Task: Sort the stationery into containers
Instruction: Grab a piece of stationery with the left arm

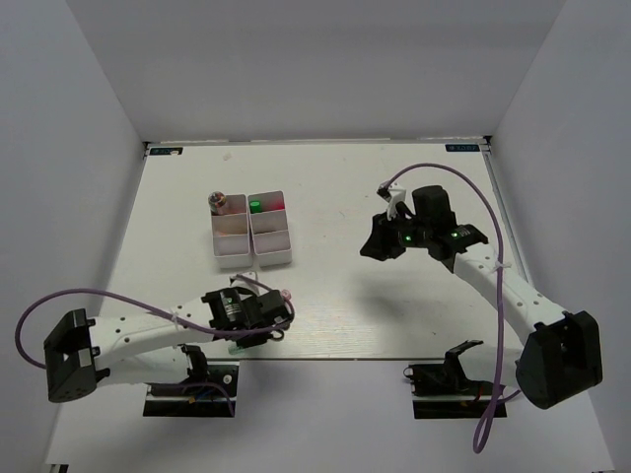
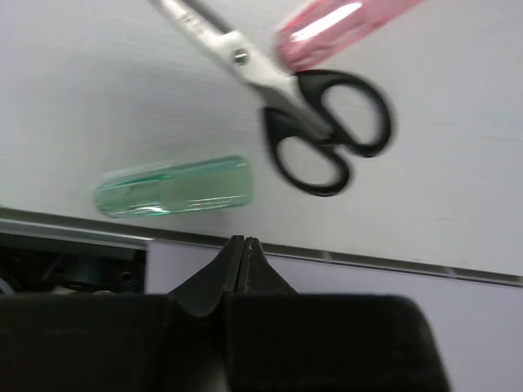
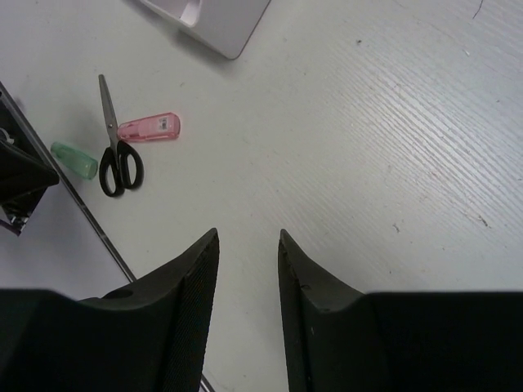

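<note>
Left gripper (image 2: 243, 255) fully closed on nothing near green highlighter (image 2: 173, 186), black-handled scissors (image 2: 286, 102) and pink highlighter (image 2: 327, 28); right gripper (image 3: 248, 269) parted, empty, above table (image 3: 392, 122).

Trays and stationery, counted

Two white trays (image 1: 233, 260) (image 1: 275, 258) are seen; one pair of scissors (image 2: 282, 94), one pink highlighter (image 3: 149, 128) and one green highlighter (image 2: 172, 186) are counted outside them.
</note>
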